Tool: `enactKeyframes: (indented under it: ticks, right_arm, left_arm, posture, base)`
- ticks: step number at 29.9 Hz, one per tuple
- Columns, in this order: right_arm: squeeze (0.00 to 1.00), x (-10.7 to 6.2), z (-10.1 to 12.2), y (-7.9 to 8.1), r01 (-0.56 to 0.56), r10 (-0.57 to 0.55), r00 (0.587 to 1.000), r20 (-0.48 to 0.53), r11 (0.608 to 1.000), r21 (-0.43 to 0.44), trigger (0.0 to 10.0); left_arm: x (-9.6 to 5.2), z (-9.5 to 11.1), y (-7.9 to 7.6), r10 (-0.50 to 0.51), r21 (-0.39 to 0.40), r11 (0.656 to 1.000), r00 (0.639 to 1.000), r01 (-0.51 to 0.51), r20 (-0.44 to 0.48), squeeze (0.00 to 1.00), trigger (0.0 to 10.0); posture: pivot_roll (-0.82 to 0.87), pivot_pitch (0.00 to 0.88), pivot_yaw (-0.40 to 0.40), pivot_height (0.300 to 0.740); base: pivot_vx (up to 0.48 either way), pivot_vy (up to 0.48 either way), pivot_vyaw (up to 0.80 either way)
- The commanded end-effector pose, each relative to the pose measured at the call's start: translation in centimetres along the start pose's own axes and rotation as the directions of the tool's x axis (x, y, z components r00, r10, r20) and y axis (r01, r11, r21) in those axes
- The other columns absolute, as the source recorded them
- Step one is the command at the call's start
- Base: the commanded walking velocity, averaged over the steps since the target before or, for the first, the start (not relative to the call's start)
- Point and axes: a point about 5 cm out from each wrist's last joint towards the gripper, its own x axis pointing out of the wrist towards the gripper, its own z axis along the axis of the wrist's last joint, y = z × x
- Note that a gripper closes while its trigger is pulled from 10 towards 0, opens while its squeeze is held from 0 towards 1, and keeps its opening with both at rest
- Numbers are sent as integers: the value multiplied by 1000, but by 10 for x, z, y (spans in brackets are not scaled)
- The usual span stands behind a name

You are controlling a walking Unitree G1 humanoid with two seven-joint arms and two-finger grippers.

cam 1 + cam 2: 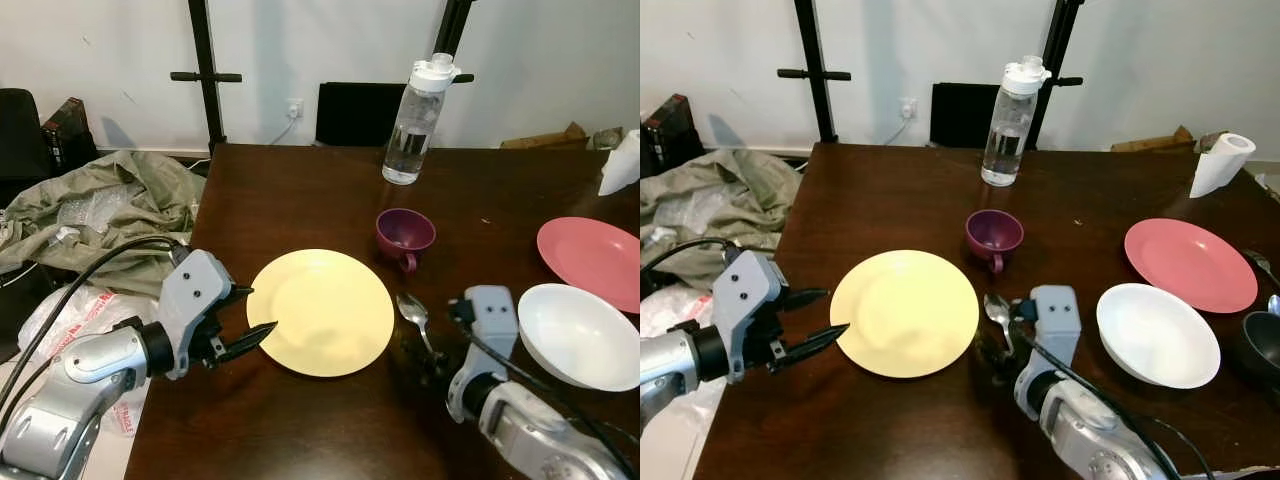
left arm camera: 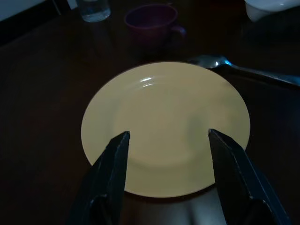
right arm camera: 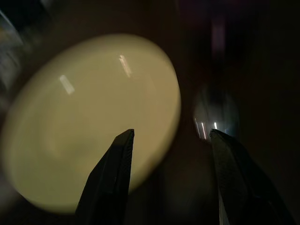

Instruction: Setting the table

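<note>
A yellow plate (image 1: pixel 322 310) lies near the front of the dark wooden table (image 1: pixel 290 190). My left gripper (image 1: pixel 258 312) hovers at the plate's left rim, open, its two fingers (image 2: pixel 112 164) spread over the near edge. A metal spoon (image 1: pixel 413 310) lies just right of the plate, below a purple cup (image 1: pixel 404 235). My right gripper (image 3: pixel 171 136) stands open low over the table by the spoon's handle, pointing toward the spoon bowl (image 3: pixel 215 112) and the plate's edge. Nothing is held by either gripper.
A clear water bottle (image 1: pixel 415 120) stands at the back. To the right lie a pink plate (image 1: pixel 592 260), a white bowl (image 1: pixel 578 335), a dark bowl (image 1: pixel 1262 340) and a paper roll (image 1: pixel 1218 165). Left of the table lies crumpled cloth (image 1: pixel 100 205).
</note>
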Motion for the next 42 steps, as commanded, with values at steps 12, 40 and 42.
enactKeyframes:
  ticks: [12, 40, 42]
  right_arm:
    - [0, -7, 36, 13, 83, -81, 935, 345, 997, 8, 10000]
    - [0, -2, 14, 10, 59, -36, 961, 275, 996, -74, 10000]
    - [0, 0, 12, 9, 64, -43, 962, 269, 996, -69, 10000]
  left_arm:
    - [26, -17, -7, 337, -141, 931, 941, -337, -27, 0, 10000]
    - [33, -26, -7, 568, -218, 794, 820, -567, -64, 0, 10000]
    - [33, -26, -7, 571, -221, 791, 818, -570, -66, 0, 10000]
  posture:
    - [-5, 128, 45, 740]
    - [5, 118, 6, 740]
    - [5, 122, 9, 740]
  base:
    - [0, 0, 0]
    - [0, 0, 0]
    - [0, 0, 0]
